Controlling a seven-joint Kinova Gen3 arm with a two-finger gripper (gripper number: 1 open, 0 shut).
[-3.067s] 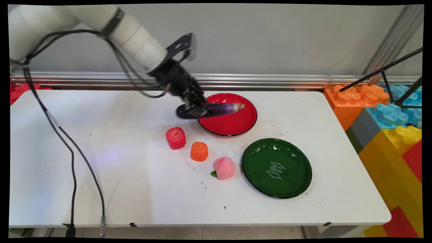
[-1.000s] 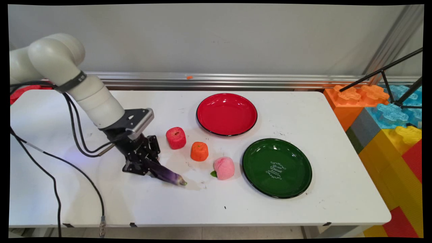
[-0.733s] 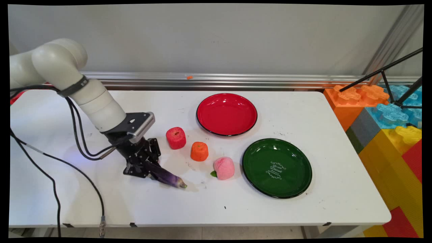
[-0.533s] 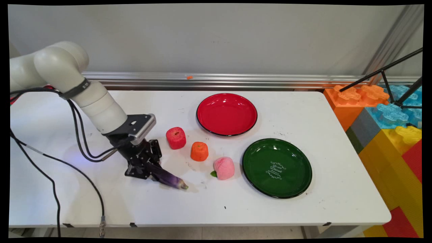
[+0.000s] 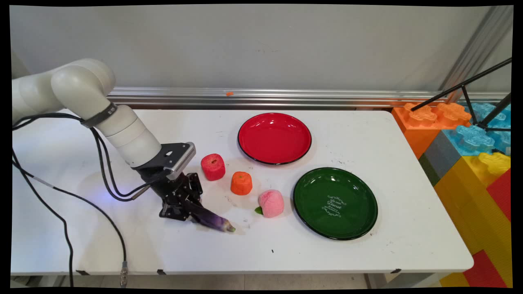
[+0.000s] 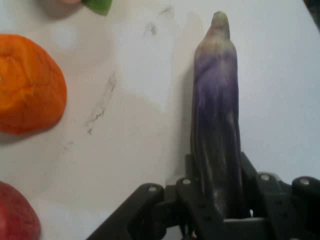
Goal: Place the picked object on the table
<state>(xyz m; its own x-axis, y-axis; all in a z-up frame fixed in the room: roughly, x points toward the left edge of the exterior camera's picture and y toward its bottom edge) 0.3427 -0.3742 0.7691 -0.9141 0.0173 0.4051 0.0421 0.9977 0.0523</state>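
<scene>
Main view: we see our gripper [image 5: 182, 210] clamped on the purple eggplant [image 5: 214, 221], low over the table [image 5: 367, 134], near-left of the orange fruit [image 5: 241, 183].

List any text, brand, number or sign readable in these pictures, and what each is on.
Green plate: white ornate lettering in its middle, too small to read.
Band on the arm: small pale marks, unreadable.
Red plate, eggplant, the other toy foods and table: no text.
</scene>
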